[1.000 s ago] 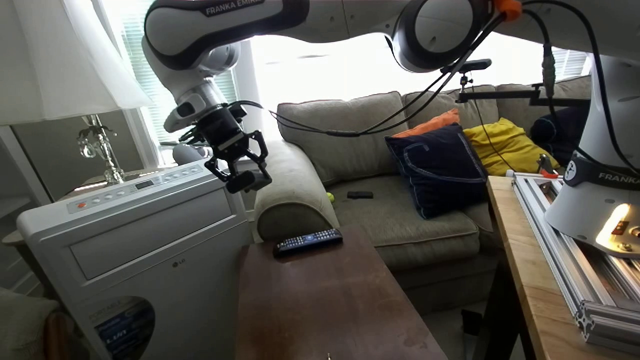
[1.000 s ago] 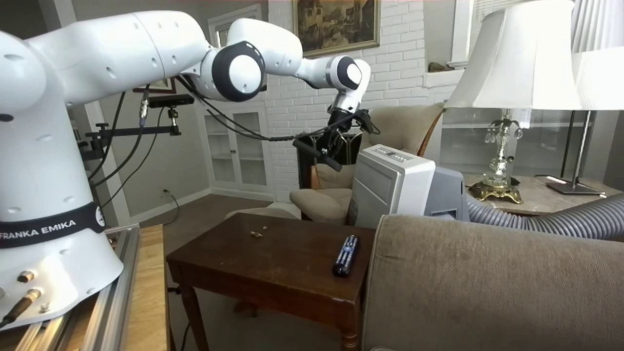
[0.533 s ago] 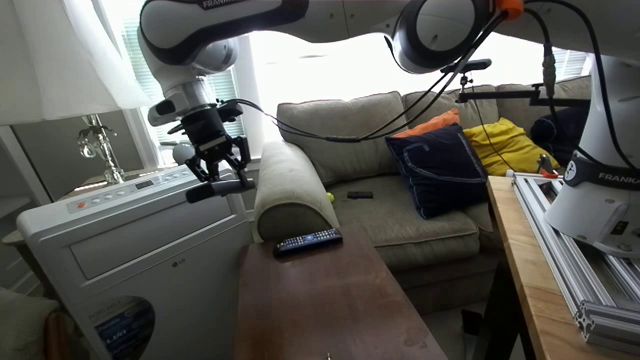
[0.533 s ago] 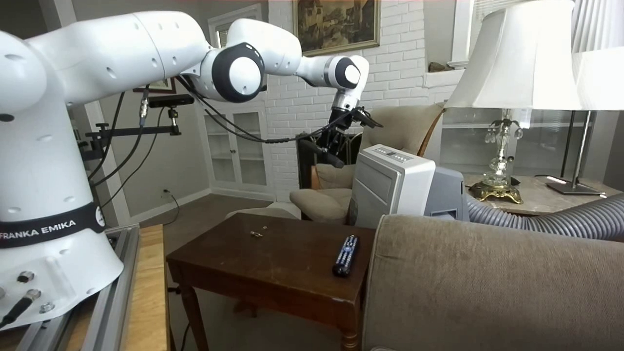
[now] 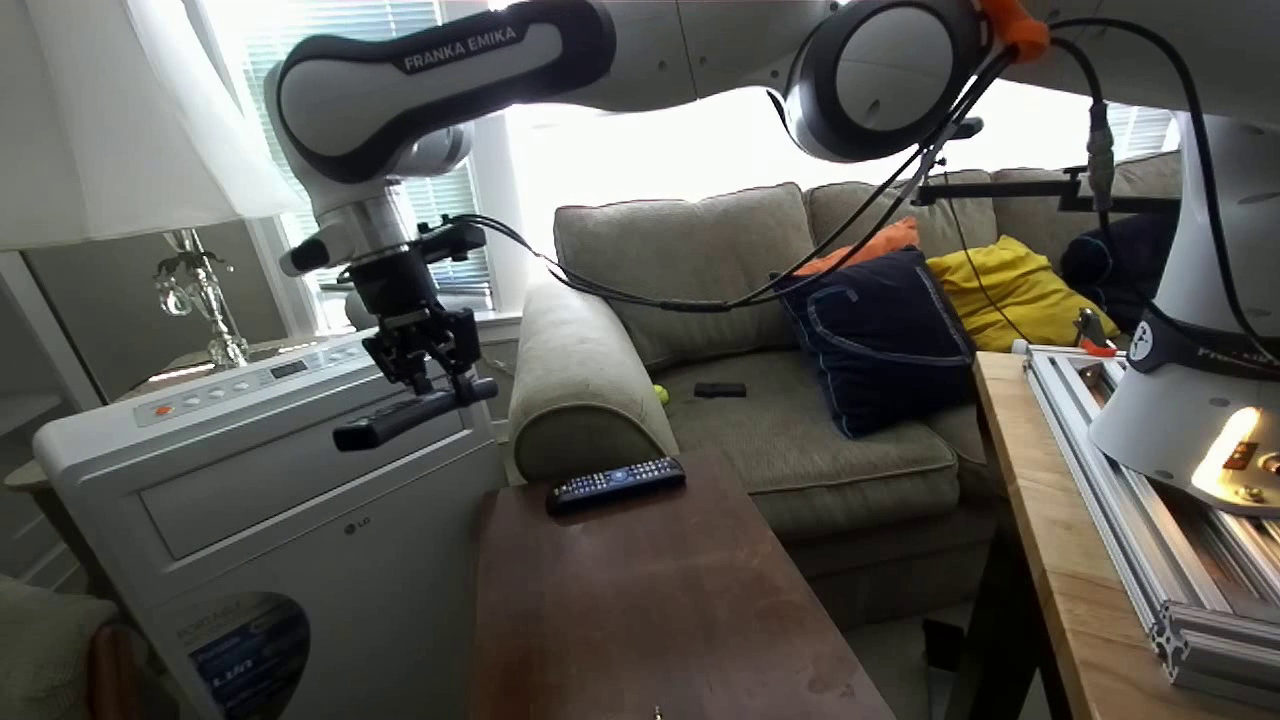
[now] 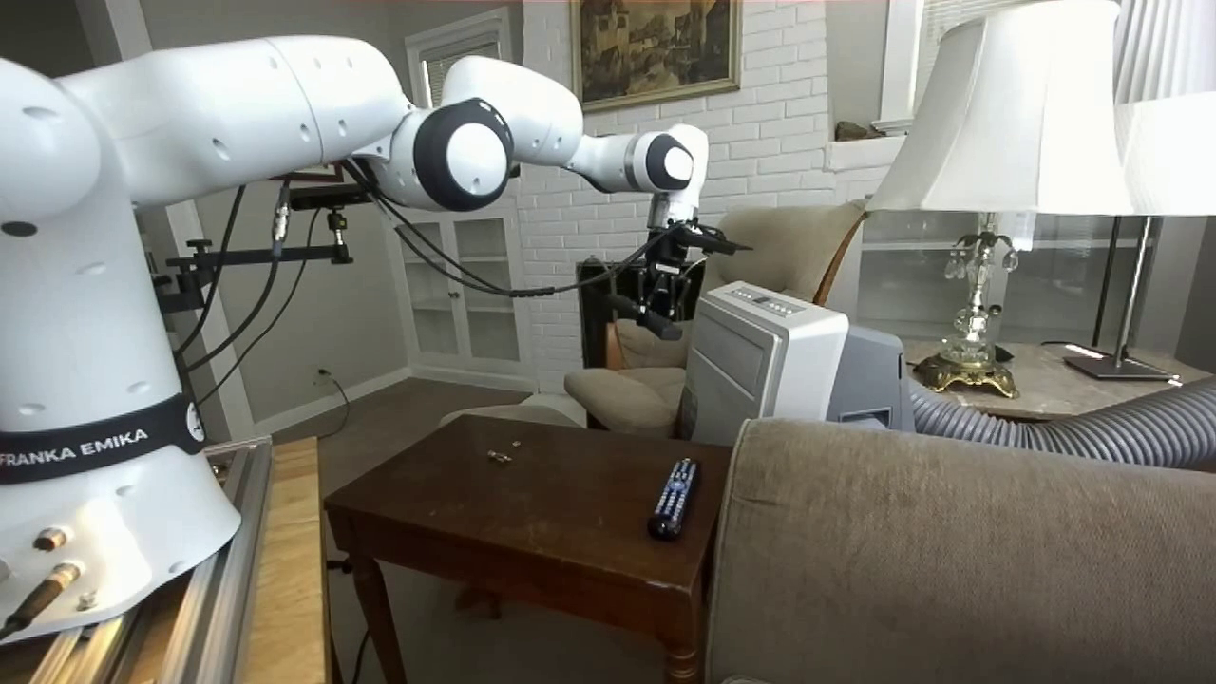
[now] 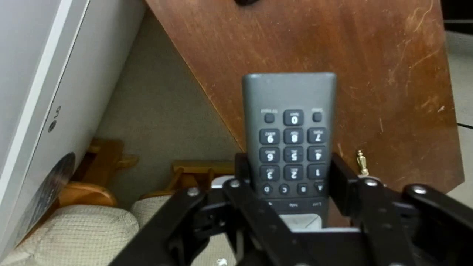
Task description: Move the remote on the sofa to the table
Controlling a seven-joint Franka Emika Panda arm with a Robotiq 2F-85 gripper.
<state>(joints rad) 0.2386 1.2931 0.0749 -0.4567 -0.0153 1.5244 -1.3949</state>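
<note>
The remote [image 5: 720,389], a slim black bar, lies on the seat of the grey-beige sofa [image 5: 830,470]; it is out of view elsewhere. The sofa's arm shows in an exterior view [image 6: 950,551]. The dark brown table [image 5: 640,600] also shows in an exterior view [image 6: 513,589] and the wrist view [image 7: 384,92]. My gripper [image 7: 289,162] is shut on a different remote with a bluish-grey face [image 7: 292,92], fingers at its two long sides. In both exterior views the gripper [image 5: 440,388] [image 6: 662,309] holds this grey-faced remote [image 5: 395,420] in the air beside the white LG unit.
Another black remote with pale buttons [image 5: 615,485] lies on the table's end by the sofa arm. A small brass piece [image 7: 362,162] lies on the table. The LG unit [image 6: 760,351] stands close to the gripper. A yellow-green ball [image 5: 661,394] and cushions [image 5: 880,340] are on the sofa.
My gripper has moved left and slightly down in an exterior view and turned to point more straight down. The grey-faced remote stays in its grip. The remote on the sofa has not moved.
</note>
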